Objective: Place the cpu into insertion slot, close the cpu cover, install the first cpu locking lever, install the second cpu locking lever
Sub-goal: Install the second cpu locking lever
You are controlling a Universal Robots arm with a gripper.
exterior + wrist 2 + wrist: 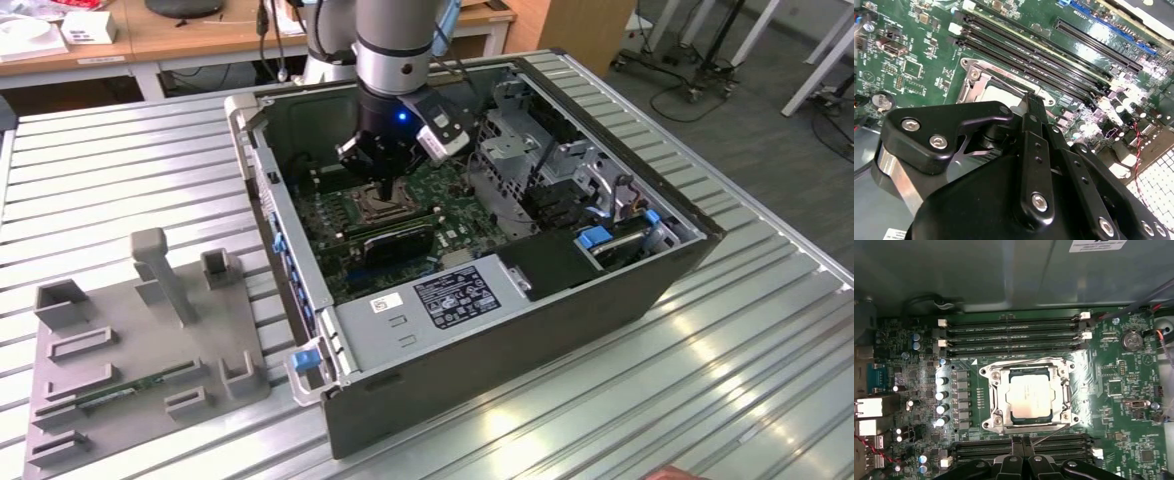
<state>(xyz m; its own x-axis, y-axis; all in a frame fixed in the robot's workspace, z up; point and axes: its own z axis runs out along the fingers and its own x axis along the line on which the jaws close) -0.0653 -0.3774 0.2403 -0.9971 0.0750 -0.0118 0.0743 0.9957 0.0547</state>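
Hovering low inside the computer case, my gripper held its fingers pressed together, grasping nothing, just beside the insertion slot, where the cpu lay seated under the closed cpu cover.

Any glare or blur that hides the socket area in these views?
First wrist view: sharp; glare streaks flank the cover, cpu readable. Second wrist view: the tool looms sharp, blocking the socket; highlights blow out at the board's edge. Exterior view: even light.
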